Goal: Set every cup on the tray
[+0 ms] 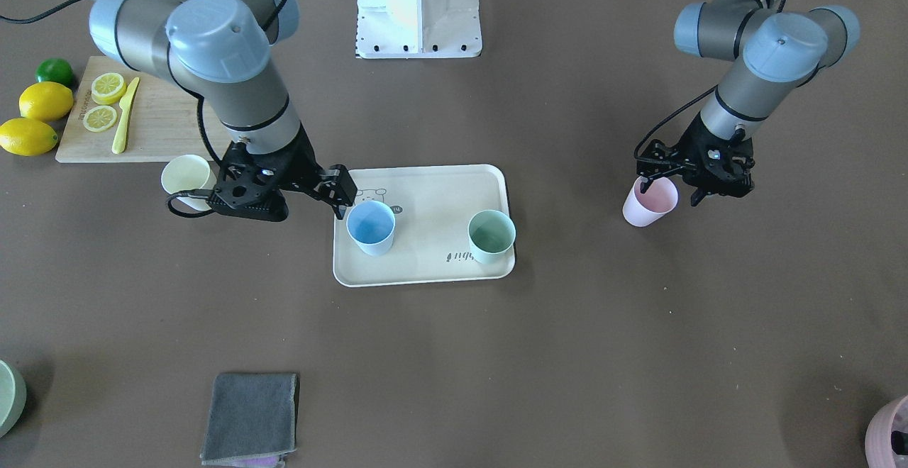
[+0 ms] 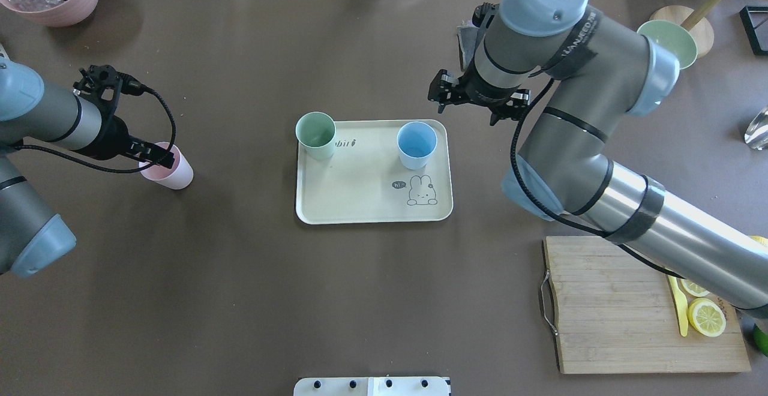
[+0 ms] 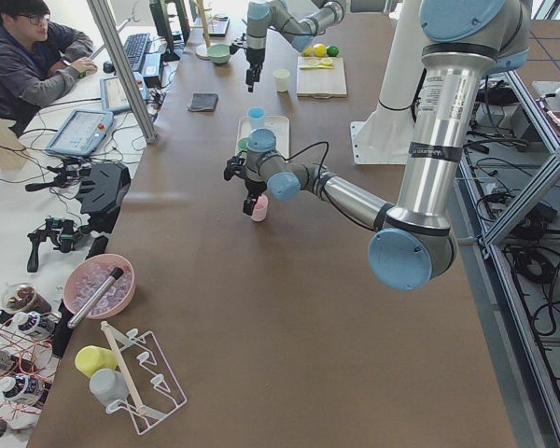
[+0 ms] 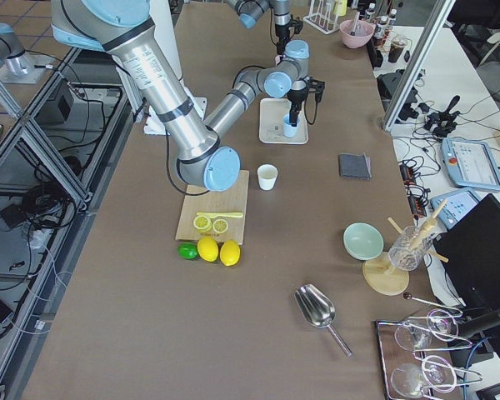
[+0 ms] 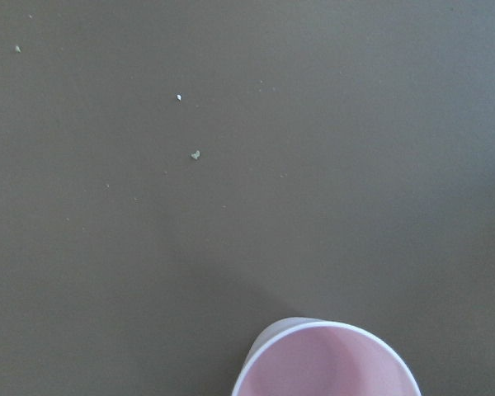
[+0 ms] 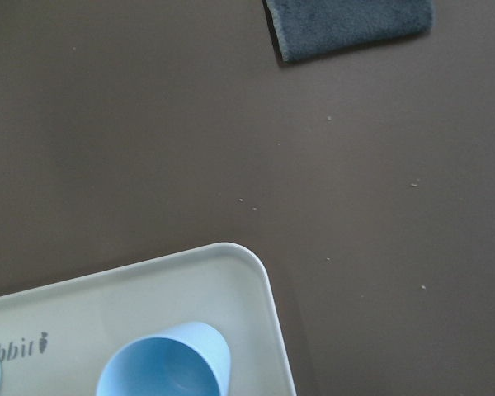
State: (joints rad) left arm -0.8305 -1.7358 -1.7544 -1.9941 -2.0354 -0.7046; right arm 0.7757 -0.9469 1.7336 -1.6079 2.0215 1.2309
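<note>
1. Tray (image 1: 433,198): it lies flat at the table's centre.
2. Blue cup (image 1: 371,227) and green cup (image 1: 491,235): both stand upright on the tray, apart from each other, near opposite ends.
3. Pink cup (image 1: 649,202): it stands upright on the table, well apart from the tray, on my left arm's side.
4. Left gripper (image 1: 671,191): I read the jaws as parted. One finger is over the pink cup's mouth and the other is outside its wall, not clamped on it.
5. Right gripper (image 2: 471,103): the jaws are parted and hold nothing. It is near the blue cup, by the tray's end.
6. Cream cup (image 4: 267,176): it stands upright on the table beside the cutting board (image 2: 606,300), off the tray.
</note>
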